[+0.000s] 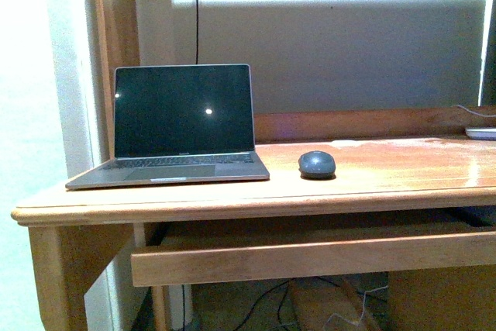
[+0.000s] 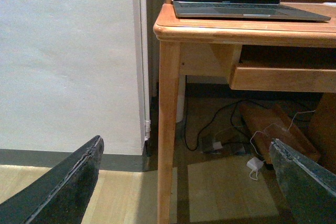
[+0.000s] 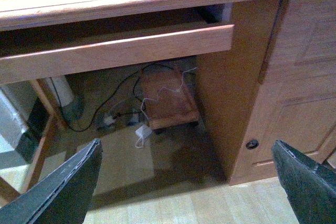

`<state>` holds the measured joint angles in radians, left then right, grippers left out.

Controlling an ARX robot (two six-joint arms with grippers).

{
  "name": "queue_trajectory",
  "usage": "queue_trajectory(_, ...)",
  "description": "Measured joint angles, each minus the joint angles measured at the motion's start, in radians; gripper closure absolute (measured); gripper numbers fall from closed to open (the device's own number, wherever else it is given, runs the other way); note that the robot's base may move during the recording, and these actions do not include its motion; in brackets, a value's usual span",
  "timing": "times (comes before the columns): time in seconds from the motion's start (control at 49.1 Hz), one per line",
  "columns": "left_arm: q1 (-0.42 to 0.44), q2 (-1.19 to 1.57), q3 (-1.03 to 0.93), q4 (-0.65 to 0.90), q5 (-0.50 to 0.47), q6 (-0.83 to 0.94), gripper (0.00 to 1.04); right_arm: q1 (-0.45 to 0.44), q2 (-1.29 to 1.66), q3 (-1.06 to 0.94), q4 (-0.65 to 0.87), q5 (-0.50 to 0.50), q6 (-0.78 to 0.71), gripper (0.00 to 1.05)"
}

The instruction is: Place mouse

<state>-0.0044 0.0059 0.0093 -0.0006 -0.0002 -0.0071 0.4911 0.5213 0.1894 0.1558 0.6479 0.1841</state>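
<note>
Already the mouse (image 1: 317, 164) rests on the tabletop (image 1: 387, 172) just right of the laptop (image 1: 182, 125), handy for use; both claws, left (image 2: 186, 182) and right (image 3: 186, 182), hang spread apart and empty below it

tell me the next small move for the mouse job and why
Probably raise the right pincer toward the desktop. The mouse sits untouched on the desk, right of the laptop; both pincers are open, empty and hanging below desk level, the left pincer out by the desk's left leg.
</note>
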Motion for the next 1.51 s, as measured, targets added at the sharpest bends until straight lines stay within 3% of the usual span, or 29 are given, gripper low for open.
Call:
queue_trajectory(0.082,0.0,0.0,0.0,0.0,0.0,0.0,0.08,0.049,-0.206,-0.042,-0.168,0.074,0.02,0.07)
queue_trajectory(0.183,0.0,0.0,0.0,0.0,0.0,0.0,0.08,0.005,-0.297,-0.08,-0.207,0.072,0.034,0.07)
queue_trajectory(0.265,0.0,0.0,0.0,0.0,0.0,0.0,0.08,-0.109,-0.396,-0.165,-0.132,-0.168,-0.047,0.18)
queue_trajectory(0.326,0.0,0.0,0.0,0.0,-0.001,0.0,0.08,-0.183,-0.441,-0.174,-0.132,-0.289,-0.093,0.27)
queue_trajectory(0.408,0.0,0.0,0.0,0.0,0.001,0.0,0.08,-0.251,-0.489,-0.174,-0.129,-0.405,-0.131,0.37)
queue_trajectory(0.489,0.0,0.0,0.0,0.0,0.0,0.0,0.08,-0.314,-0.497,-0.174,-0.139,-0.479,-0.157,0.56)
queue_trajectory(0.55,0.0,0.0,0.0,0.0,0.0,0.0,0.08,-0.389,-0.509,-0.174,-0.152,-0.588,-0.165,0.68)
queue_trajectory(0.611,0.0,0.0,0.0,0.0,0.0,0.0,0.08,-0.461,-0.516,-0.174,-0.154,-0.63,-0.171,0.79)
queue_trajectory(0.774,0.0,0.0,0.0,0.0,0.0,0.0,0.08,-0.485,-0.517,-0.174,-0.155,-0.645,-0.18,1.02)
queue_trajectory(0.897,0.0,0.0,0.0,0.0,0.0,0.0,0.08,-0.487,-0.517,-0.174,-0.155,-0.645,-0.181,1.0)
queue_trajectory(1.039,0.0,0.0,0.0,0.0,0.0,0.0,0.08,-0.487,-0.517,-0.174,-0.155,-0.645,-0.181,0.67)
queue_trajectory(1.141,0.0,0.0,0.0,0.0,0.0,0.0,0.08,-0.488,-0.517,-0.174,-0.155,-0.645,-0.181,0.5)
queue_trajectory(1.447,0.0,0.0,0.0,0.0,0.0,0.0,0.08,-0.488,-0.517,-0.174,-0.155,-0.645,-0.18,0.08)
queue_trajectory(1.508,0.0,0.0,0.0,0.0,0.0,0.0,0.08,-0.488,-0.517,-0.174,-0.155,-0.645,-0.18,0.07)
